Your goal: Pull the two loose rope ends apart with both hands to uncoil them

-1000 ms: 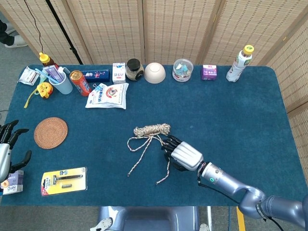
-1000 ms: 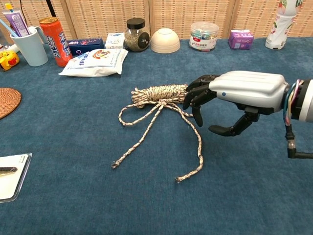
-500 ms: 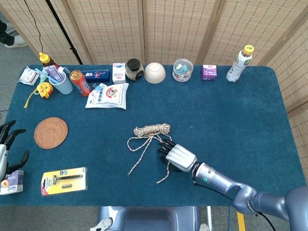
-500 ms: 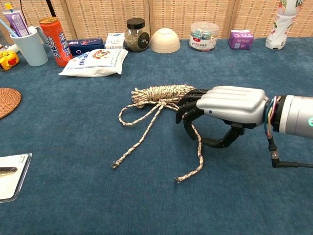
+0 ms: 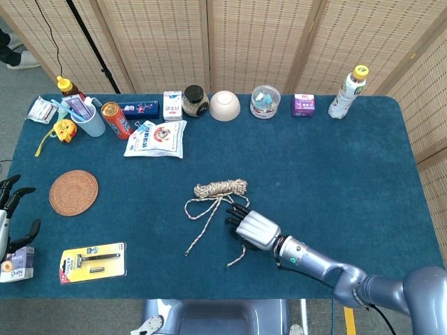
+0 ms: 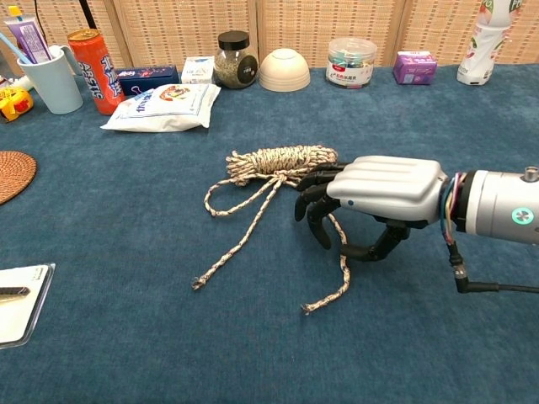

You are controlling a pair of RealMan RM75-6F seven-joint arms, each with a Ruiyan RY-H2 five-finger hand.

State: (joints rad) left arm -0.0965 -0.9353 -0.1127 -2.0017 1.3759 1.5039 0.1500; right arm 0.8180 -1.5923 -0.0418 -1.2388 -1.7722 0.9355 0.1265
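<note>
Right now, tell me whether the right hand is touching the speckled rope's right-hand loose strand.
Cannot tell. In the chest view the right hand arches over the strand, fingers curled down around it, but neither view shows contact or a gap plainly.

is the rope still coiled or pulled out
Coiled: the rope lies bundled, with its two loose ends trailing on the table; the right hand hovers over one.

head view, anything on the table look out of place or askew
Nothing is spilled or damaged. The only untidy item is the rope, a coiled bundle mid-table with two loose ends trailing toward the near edge, the right hand over one.
</note>
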